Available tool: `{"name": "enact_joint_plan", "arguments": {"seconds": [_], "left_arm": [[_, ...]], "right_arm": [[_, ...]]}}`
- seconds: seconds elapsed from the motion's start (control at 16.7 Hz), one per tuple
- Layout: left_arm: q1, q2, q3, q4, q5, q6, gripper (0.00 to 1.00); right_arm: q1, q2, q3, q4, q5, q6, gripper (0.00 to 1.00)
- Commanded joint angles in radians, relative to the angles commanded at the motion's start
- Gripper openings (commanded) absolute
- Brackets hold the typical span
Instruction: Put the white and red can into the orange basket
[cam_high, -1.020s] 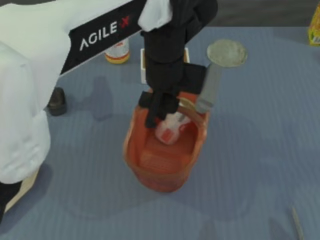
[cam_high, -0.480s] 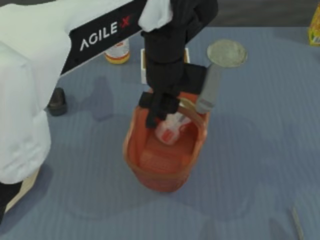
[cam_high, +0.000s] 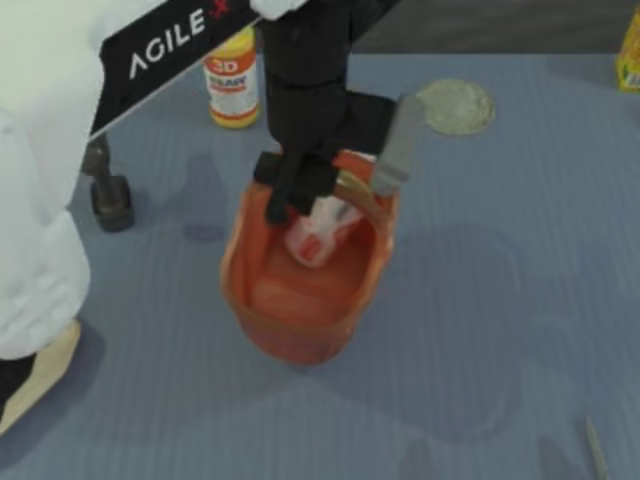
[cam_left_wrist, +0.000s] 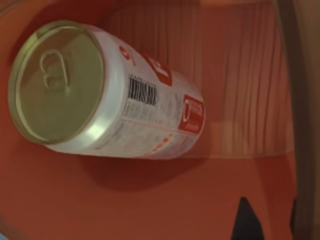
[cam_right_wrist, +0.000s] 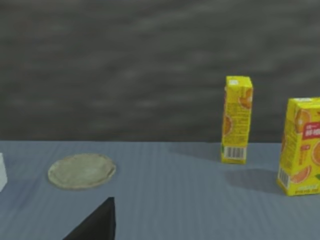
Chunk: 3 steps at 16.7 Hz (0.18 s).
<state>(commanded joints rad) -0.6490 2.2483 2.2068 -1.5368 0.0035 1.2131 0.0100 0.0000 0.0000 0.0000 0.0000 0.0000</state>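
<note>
The white and red can (cam_high: 315, 235) lies on its side inside the orange basket (cam_high: 290, 335), free of any finger. In the left wrist view the can (cam_left_wrist: 110, 95) rests on the ribbed floor (cam_left_wrist: 240, 75), pale top toward the camera. My left gripper (cam_high: 335, 190) hangs over the basket's far rim, its jaws nearly closed (cam_left_wrist: 270, 220) around the thin arched handle (cam_left_wrist: 287, 75). My right arm is parked off to the right. Only one dark finger (cam_right_wrist: 97, 225) of it shows, well off-centre with nothing near it.
A yellow bottle (cam_high: 232, 85) stands at the back left, a round pale disc (cam_high: 455, 107) at the back right. A small black object (cam_high: 112, 200) sits left of the basket. Two yellow juice cartons (cam_right_wrist: 236, 120) (cam_right_wrist: 302, 145) stand at the far right edge.
The left arm has moved left and slightly back, and the basket with the can inside has moved along with it. The yellow bottle is now uncovered.
</note>
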Motion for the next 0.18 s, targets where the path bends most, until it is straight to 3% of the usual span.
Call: {"name": "enact_joint_plan", "arguments": {"seconds": [0.18], "left_arm": [[0.015,-0.009,0.042,-0.045,0.000,0.009,0.00]], "right_arm": [[0.000,0.000,0.000,0.000,0.000,0.000,1.00]]}}
